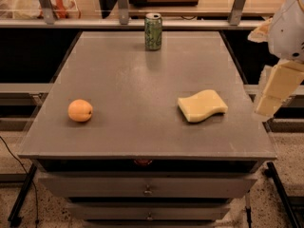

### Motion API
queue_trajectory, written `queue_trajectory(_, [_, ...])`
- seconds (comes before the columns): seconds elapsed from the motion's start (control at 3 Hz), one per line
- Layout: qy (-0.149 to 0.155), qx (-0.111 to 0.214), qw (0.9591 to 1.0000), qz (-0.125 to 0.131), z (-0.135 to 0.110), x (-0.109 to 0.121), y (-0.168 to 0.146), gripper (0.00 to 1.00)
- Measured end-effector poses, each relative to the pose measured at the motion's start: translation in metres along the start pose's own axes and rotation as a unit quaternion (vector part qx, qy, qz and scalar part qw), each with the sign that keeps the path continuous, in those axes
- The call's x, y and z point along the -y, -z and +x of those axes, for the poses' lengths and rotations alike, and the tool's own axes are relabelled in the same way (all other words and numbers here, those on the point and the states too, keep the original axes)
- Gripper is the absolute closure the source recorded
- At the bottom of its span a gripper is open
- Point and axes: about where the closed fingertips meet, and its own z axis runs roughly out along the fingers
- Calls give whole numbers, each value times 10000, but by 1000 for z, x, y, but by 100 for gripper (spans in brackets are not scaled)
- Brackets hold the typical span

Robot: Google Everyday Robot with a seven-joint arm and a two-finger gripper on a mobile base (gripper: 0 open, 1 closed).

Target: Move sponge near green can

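Starting at your left, the orange fruit [80,110] is sitting near the left edge of the table [118,141], well apart from everything else, so it is posing little risk unless the arm is swinging wide. Further along, the green can [153,31] is standing upright near the far edge, about mid-width. It is tall and narrow, so in my judgement you are risking a tip-over, or a push off the back, if the sponge is arriving too fast or too close. The sponge [203,105] is lying flat on the right half of the table, well apart from the can; being soft foam, it is likely to be squashing or slipping out of a shallow pinch. At the far right, the gripper [274,91] is hanging beyond the table's right edge, apart from the sponge, and it is fully open. The can's label is showing a pale pattern, but no writing on it is readable
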Motion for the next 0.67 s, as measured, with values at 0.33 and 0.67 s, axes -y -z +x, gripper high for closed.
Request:
queue_trajectory(0.33, [435,248,9986,-176,-19,15,-26,0])
queue_trajectory(0.67, [743,600,9944,-448,-34,27,-63,0])
